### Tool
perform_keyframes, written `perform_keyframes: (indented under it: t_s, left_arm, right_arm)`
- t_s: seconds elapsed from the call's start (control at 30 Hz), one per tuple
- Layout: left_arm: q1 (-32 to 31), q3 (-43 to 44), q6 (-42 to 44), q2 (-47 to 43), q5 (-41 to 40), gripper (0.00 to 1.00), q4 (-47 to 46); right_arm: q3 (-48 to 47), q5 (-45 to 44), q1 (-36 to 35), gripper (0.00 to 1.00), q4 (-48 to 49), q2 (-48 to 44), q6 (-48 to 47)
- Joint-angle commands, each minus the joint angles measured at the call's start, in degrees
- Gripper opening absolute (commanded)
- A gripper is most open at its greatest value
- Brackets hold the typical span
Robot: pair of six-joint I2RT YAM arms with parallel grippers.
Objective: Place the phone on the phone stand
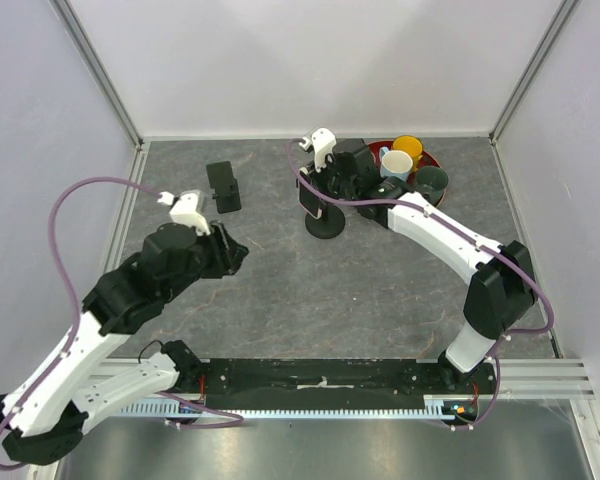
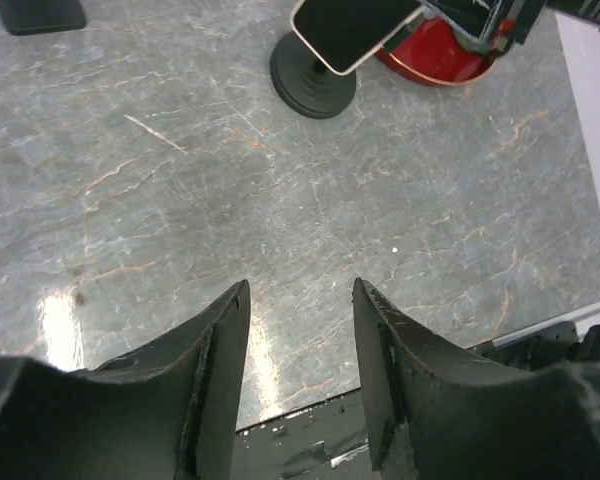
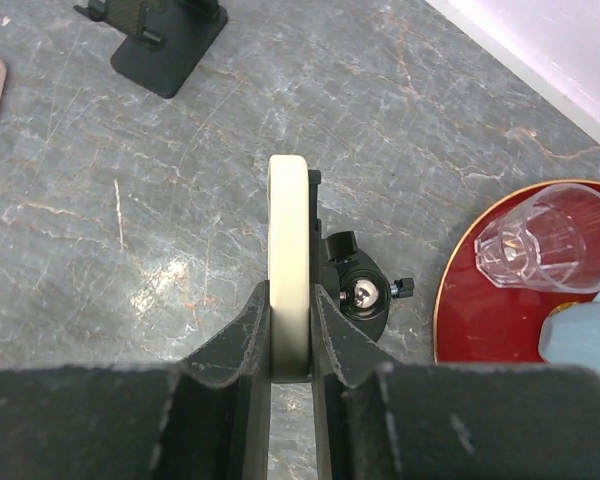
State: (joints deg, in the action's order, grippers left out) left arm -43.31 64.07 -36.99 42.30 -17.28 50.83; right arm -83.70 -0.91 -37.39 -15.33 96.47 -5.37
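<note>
Cream-edged phone [image 1: 309, 200] hangs directly over the round-based black phone stand [image 1: 326, 226], gripped by the right gripper [image 1: 320, 190]. From overhead, the left gripper [image 1: 230, 255] sits well apart from that stand, toward the arm bases. A second, angular black holder [image 1: 223, 187] stands off to the stand's other side, and a red round tray [image 1: 435, 158] of cups sits close by.

In the left wrist view, the left gripper [image 2: 300, 370] has its jaws apart with only grey marbled table [image 2: 280, 200] between them. The stand [image 2: 313, 85] is far ahead with the phone [image 2: 350, 30] tilted above its base.

In the right wrist view, the right gripper [image 3: 290, 310] is clamped on the phone [image 3: 288, 230], which is edge-on just beside the stand's ball-joint head [image 3: 362, 295]. Whether they touch, I cannot tell.
</note>
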Motion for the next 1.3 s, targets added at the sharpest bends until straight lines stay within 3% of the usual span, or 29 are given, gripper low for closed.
perform_keyframes:
  t_s: [0.0, 0.23, 0.37, 0.53, 0.7, 0.9, 1.0, 1.27]
  left_arm:
    - [0.1, -2.6, 6.8, 3.6, 7.1, 0.54, -11.3]
    - [1.3, -2.4, 14.7, 8.1, 12.0, 0.63, -22.3]
    - [6.6, -0.9, 17.4, 10.5, 19.4, 0.64, -25.3]
    - [13.0, 2.4, 18.3, 14.6, 30.3, 0.64, -27.1]
    - [16.4, 4.7, 18.9, 17.8, 37.4, 0.64, -28.5]
    - [17.6, 1.7, 19.6, 17.7, 41.0, 0.63, -31.9]
    - [17.9, -0.2, 20.3, 16.8, 41.2, 0.63, -33.2]
    - [18.2, -6.4, 20.8, 14.8, 42.4, 0.63, -37.5]
  right_arm:
    - [1.8, 10.3, 1.6, 0.00, -5.1, -0.2, -5.6]
    - [-0.5, 29.5, 3.5, 0.00, -7.1, 1.2, -14.1]
    - [-4.1, 37.8, 5.2, 0.00, -12.1, 2.2, -16.9]
    - [-8.3, 34.3, 6.7, 0.00, -17.2, 2.9, -13.0]
    - [-9.5, 39.0, 9.0, 0.00, -21.0, 4.9, -9.2]
    - [-8.1, 43.4, 11.2, 0.00, -22.3, 8.5, -3.6]
    - [-7.3, 50.4, 13.8, 0.00, -21.8, 9.3, -1.2]
    - [-8.2, 47.8, 15.9, 0.01, -23.2, 9.4, 1.9]
